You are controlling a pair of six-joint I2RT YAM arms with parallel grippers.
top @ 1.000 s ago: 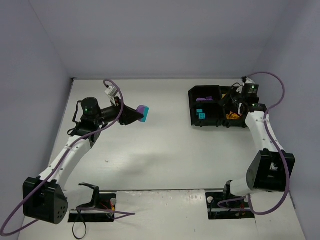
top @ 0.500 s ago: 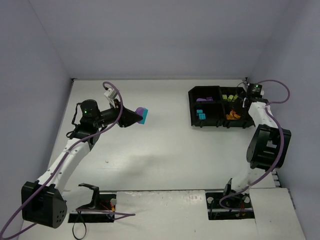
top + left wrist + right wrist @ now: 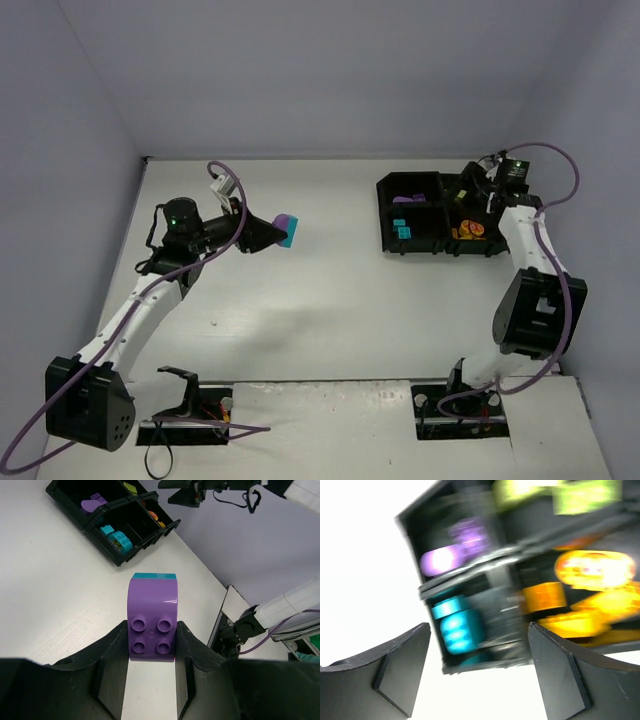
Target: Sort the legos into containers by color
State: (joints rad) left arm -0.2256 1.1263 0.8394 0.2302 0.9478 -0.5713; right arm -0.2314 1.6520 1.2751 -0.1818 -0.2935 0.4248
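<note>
**Held item.** The left gripper is clamped on a purple brick. Its fingers press the brick's two opposite sides, which keeps the piece lifted clear of the table. A cyan brick is attached to the purple brick's far end. Because the stack mixes two colours, it probably has to be pulled apart before either piece can be sorted.

**Position.** The stack is on the left of the workspace, well apart from the black tray.

**Free hand.** The right gripper hovers over the tray with its jaws spread and nothing between them.

**Appearance.** The purple brick is glossy, with a curved end and four studs in a square. The tray holds purple pieces far left, lime pieces far right, cyan pieces near left and orange pieces near right. The right wrist view is blurred.
</note>
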